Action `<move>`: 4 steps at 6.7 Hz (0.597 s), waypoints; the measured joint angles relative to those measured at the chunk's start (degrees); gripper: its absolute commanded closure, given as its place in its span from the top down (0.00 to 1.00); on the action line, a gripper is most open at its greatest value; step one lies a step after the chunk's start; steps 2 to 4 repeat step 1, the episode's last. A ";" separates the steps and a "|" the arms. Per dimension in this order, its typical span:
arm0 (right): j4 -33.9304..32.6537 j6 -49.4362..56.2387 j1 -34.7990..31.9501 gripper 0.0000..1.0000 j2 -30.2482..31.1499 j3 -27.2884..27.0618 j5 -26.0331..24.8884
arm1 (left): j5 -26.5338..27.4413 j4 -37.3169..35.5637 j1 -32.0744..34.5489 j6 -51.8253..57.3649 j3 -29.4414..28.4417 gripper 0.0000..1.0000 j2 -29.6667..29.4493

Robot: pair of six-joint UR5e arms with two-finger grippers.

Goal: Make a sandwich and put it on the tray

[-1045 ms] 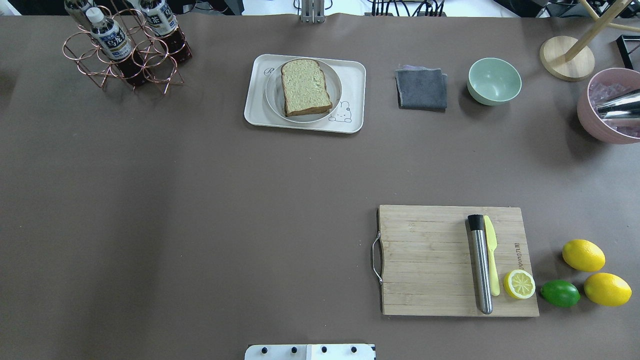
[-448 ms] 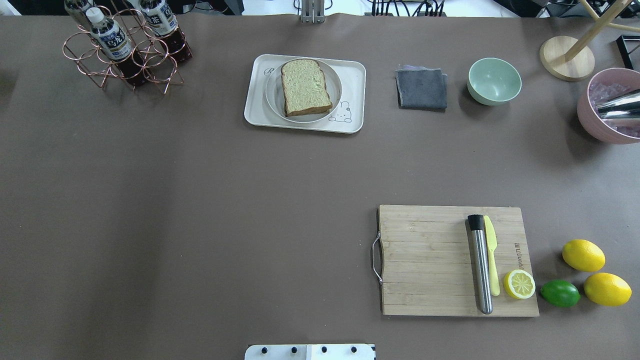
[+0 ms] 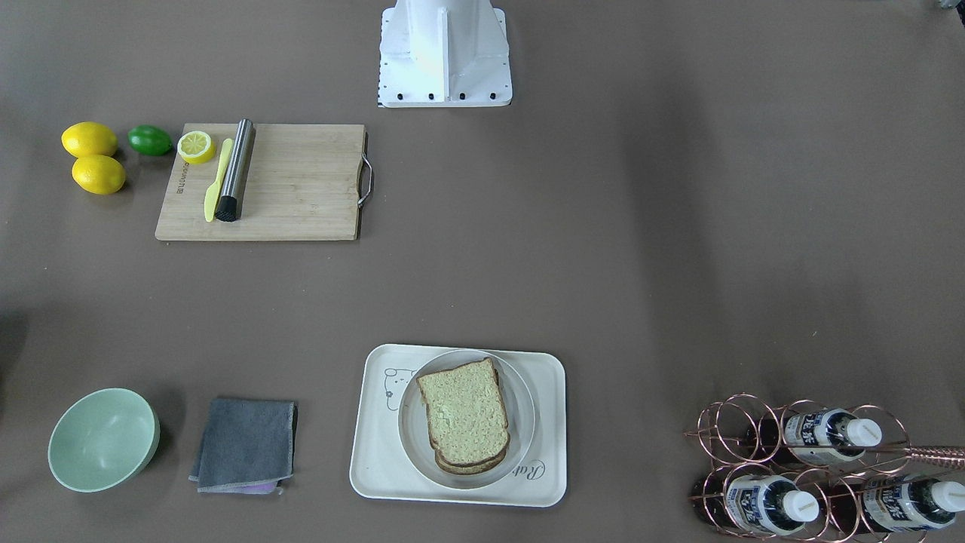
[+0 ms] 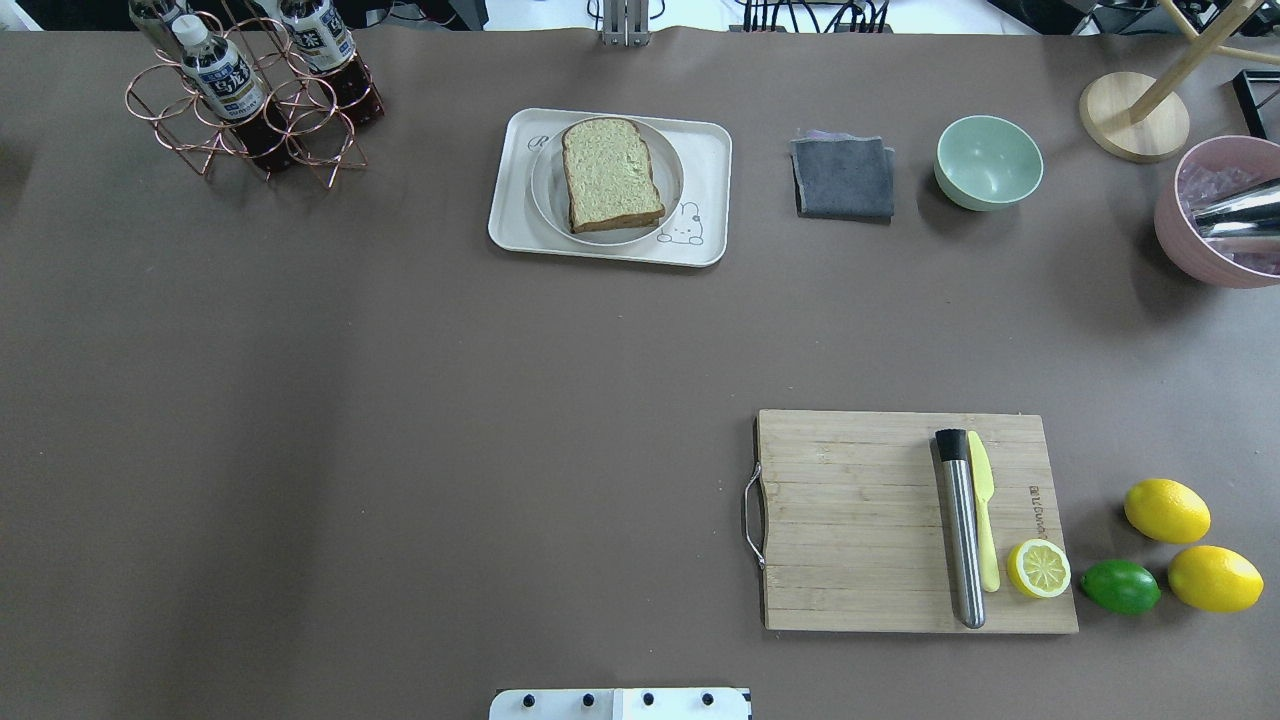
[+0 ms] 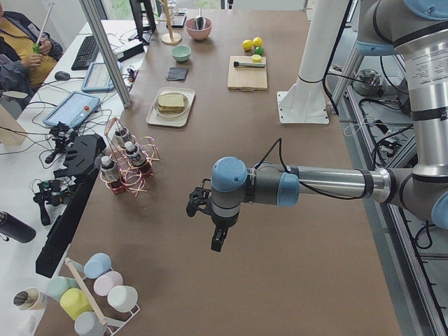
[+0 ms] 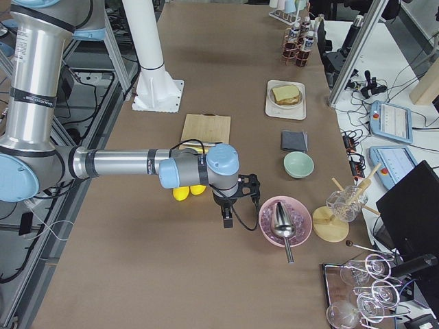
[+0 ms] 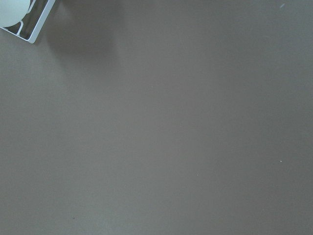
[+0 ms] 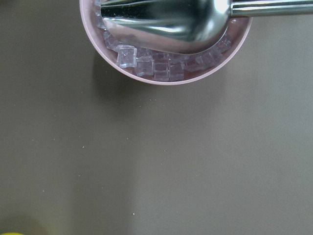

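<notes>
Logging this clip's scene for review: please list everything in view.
brown-crusted bread sandwich: one, pale, on round white plate on cream plastic tray
bamboo cutting board: one, tan, robot's right; carries steel muddler, yellow plastic knife, lemon half
whole lemons: two, yellow, beside green lime
folded cloth: one, grey, beside mint bowl
pink bowl: one, holding ice cubes, steel scoop
copper wire rack: one, far left, holding bottles
left gripper, right gripper: one each, dark; fingers' state unclear

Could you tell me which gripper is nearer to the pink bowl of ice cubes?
Right. The right gripper hangs just beside the pink bowl; the left gripper hangs far off, over the opposite end of the table.
</notes>
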State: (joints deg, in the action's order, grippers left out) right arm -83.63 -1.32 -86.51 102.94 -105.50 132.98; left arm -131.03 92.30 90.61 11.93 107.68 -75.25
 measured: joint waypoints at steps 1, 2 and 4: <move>-0.08 -0.02 0.02 1.00 0.04 -0.15 -0.02 | 0.03 -0.18 -0.17 -0.12 0.47 0.97 -0.02; -0.08 -0.02 0.02 1.00 0.04 -0.15 -0.02 | 0.03 -0.18 -0.17 -0.12 0.47 0.97 -0.02; -0.08 -0.02 0.02 1.00 0.04 -0.15 -0.02 | 0.03 -0.18 -0.17 -0.12 0.47 0.97 -0.02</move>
